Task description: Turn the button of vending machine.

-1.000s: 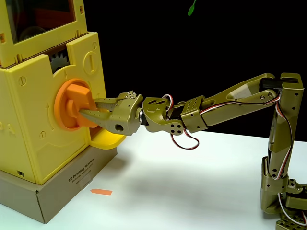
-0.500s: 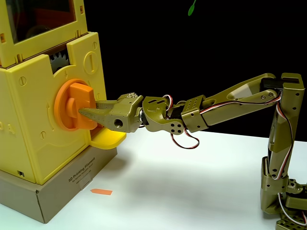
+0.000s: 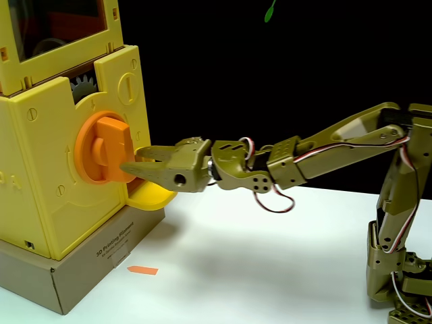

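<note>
One fixed view, side-on; we see the machine (image 3: 47, 155) at the left, yellow and boxy, standing on a grey cardboard box (image 3: 88, 270) that sits on the white bench (image 3: 256, 270). We note a clear window (image 3: 61, 23) at its top, a grey gear (image 3: 82, 86) peeking out below it, and slot-head screw shapes on the front panel. We place the knob (image 3: 101, 150) on the machine's front face, orange, a round disc with its thick bar standing roughly upright. We see the arm (image 3: 337, 145) reaching in from the right, olive green, base at the lower right of the bench, forearm sloping down to the left, red and white wires looped under the wrist. We put the gripper (image 3: 128, 167) right at the lower right of the knob, its tips against or just in front of the bar's lower end; we cannot tell whether they truly touch. We read the fingers (image 3: 152, 153) as partly open, with nothing clearly between them, so it looks parted and not clamped on the bar from this angle. We see a yellow scoop tray (image 3: 150, 196) jutting from the machine just below the gripper, apart from it. We also mark a small orange arrow sticker (image 3: 143, 271) on the bench beside the box, and a green bit (image 3: 271, 10) at the top against the black backdrop.
</note>
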Available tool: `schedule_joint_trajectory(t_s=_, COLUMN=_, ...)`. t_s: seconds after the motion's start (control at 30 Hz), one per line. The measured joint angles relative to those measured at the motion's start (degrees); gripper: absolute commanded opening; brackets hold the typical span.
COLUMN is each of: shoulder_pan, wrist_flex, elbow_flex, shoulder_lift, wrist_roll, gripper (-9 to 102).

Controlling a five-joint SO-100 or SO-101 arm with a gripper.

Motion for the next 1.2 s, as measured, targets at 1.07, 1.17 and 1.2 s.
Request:
schedule_joint_trajectory(t_s=1.07, shoulder_pan=2.0, wrist_flex=38.5, elbow_flex=4.8, shoulder_lift=33.9, wrist_roll=-158.3, gripper=46)
schedule_joint_trajectory(t_s=1.17, shoulder_pan=1.8, wrist_flex=31.4, elbow_flex=4.0, shoulder_lift=26.5, wrist_roll=-163.9, gripper=45)
schedule_joint_trajectory(t_s=1.2, shoulder_pan=1.8, wrist_flex=29.2, elbow_flex=3.9, shoulder_lift=24.5, wrist_roll=-165.1, gripper=45)
